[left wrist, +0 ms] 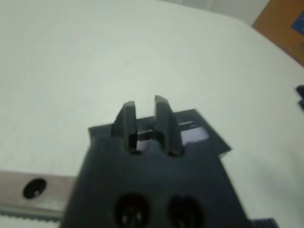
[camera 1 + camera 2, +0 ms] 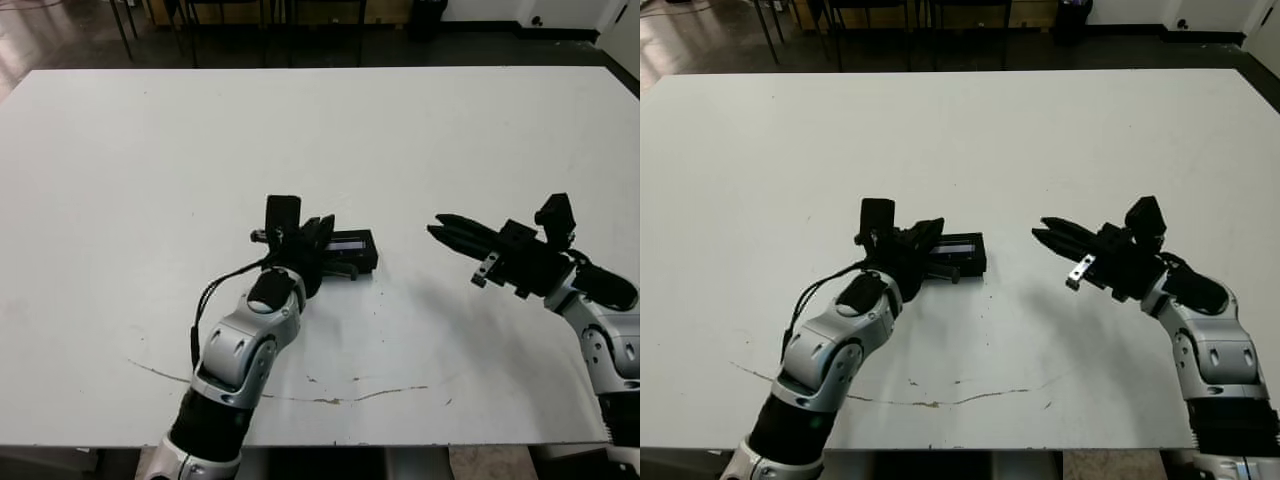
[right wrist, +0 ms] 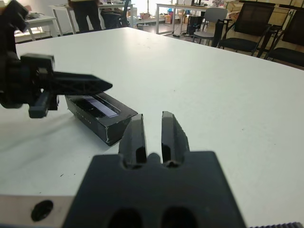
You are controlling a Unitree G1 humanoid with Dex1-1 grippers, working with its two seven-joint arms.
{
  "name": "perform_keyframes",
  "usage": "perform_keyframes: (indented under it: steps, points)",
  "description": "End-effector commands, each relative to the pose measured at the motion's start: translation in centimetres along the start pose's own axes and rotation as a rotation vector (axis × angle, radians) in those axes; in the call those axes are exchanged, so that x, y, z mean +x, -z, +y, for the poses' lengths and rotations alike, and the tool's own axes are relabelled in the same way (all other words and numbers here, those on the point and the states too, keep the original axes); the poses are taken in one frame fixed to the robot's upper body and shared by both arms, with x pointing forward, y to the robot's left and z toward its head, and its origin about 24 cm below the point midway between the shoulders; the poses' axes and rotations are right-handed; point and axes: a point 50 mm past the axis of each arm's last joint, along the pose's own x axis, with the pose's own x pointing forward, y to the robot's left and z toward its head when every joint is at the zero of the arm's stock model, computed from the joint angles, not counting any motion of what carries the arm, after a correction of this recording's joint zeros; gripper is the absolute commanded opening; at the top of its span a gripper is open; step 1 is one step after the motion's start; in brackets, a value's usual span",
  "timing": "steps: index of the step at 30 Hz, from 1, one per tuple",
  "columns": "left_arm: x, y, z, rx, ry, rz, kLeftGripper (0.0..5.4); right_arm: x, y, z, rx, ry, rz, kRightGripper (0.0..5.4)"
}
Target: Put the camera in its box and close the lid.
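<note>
The left gripper [image 2: 322, 232] reaches forward from a bent elbow, its two fingers drawn close together and lying over the near left end of the lid [image 3: 97, 105], pinching nothing that shows. That lid sits on the box [image 2: 352, 250] near the middle of the white table [image 2: 320, 130], so the camera is hidden. Well apart to the right, the right gripper [image 2: 437, 225] hovers above the table with empty fingers nearly together, pointing toward the box
</note>
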Motion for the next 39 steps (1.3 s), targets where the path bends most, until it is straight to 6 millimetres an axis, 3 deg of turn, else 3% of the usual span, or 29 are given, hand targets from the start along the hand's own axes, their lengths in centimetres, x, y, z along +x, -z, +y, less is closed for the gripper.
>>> perform_keyframes:
  steps: [1,10,24,32,36,39]
  points:
    - [-0.7,3.6,-1.4,-0.066,0.005,0.148,0.02,-0.3,0.6,0.1,0.010,0.005,0.019,0.00]
    - [-2.3,7.7,-1.5,0.068,0.038,0.294,0.02,-0.2,0.6,0.2,-0.010,0.017,0.031,0.00]
    - [-1.7,9.3,-1.8,0.070,0.045,0.341,0.02,-0.5,0.8,0.3,0.021,0.019,0.009,0.00]
    - [-3.8,3.0,0.6,0.066,0.120,-0.075,0.02,-0.9,0.6,0.1,0.042,0.061,-0.045,0.00]
    - [-5.0,-0.6,3.3,0.202,0.109,-0.332,0.02,-0.7,0.1,0.3,0.090,0.105,-0.108,0.00]
    - [-5.7,-2.2,5.7,0.273,0.054,-0.436,0.02,-0.4,-0.2,0.9,0.085,0.158,-0.134,0.00]
